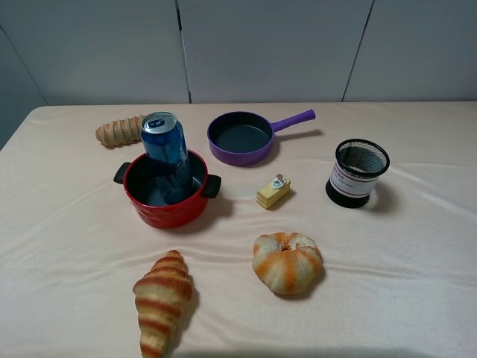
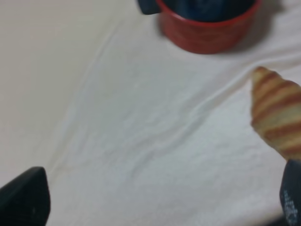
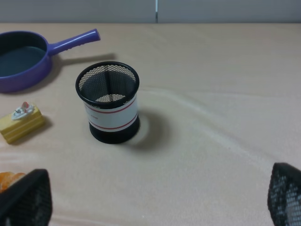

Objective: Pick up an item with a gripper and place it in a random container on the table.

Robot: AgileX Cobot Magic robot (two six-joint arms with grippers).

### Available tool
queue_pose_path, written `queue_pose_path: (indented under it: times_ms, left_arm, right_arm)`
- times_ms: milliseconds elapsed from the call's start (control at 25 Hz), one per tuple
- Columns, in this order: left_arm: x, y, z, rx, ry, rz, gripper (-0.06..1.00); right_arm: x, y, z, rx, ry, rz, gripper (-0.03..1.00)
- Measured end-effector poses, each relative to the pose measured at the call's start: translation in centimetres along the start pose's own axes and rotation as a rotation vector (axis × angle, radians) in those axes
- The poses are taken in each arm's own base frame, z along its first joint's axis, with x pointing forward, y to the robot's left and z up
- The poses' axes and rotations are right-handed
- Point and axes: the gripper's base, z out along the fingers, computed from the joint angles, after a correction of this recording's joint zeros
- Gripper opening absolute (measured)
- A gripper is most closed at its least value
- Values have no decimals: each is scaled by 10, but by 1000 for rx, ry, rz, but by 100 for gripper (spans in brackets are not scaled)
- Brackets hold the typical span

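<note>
The tall blue can (image 1: 165, 153) stands upright, leaning slightly, inside the round red pot (image 1: 165, 212) on the left of the peach cloth table (image 1: 387, 261). Neither arm shows in the exterior high view. In the left wrist view my left gripper (image 2: 157, 200) is open and empty over bare cloth, with the red pot (image 2: 207, 35) and the dark blue of the can (image 2: 207, 7) some way ahead of it. In the right wrist view my right gripper (image 3: 155, 197) is open and empty, its fingertips wide apart over the cloth.
A purple long-handled pan (image 1: 240, 138) lies behind the pot. A black mesh cup (image 1: 359, 171) stands right, a yellow cake piece (image 1: 273, 192) in the middle. A croissant (image 1: 162, 298), a round bread (image 1: 287, 261) and a long bread (image 1: 119, 130) lie around.
</note>
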Motion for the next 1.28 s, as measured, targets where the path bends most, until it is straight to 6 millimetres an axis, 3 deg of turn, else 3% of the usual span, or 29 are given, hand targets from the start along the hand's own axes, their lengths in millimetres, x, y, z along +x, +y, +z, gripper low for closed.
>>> queue_pose_path:
  times_ms: [360, 1280]
  left_arm:
    - [12, -4, -6, -102, -148, -87, 99]
    - [11, -3, -4, -105, -159, -114, 99]
  right_arm:
    - [0, 0, 0, 0, 0, 0, 69]
    - [0, 0, 0, 0, 0, 0, 69]
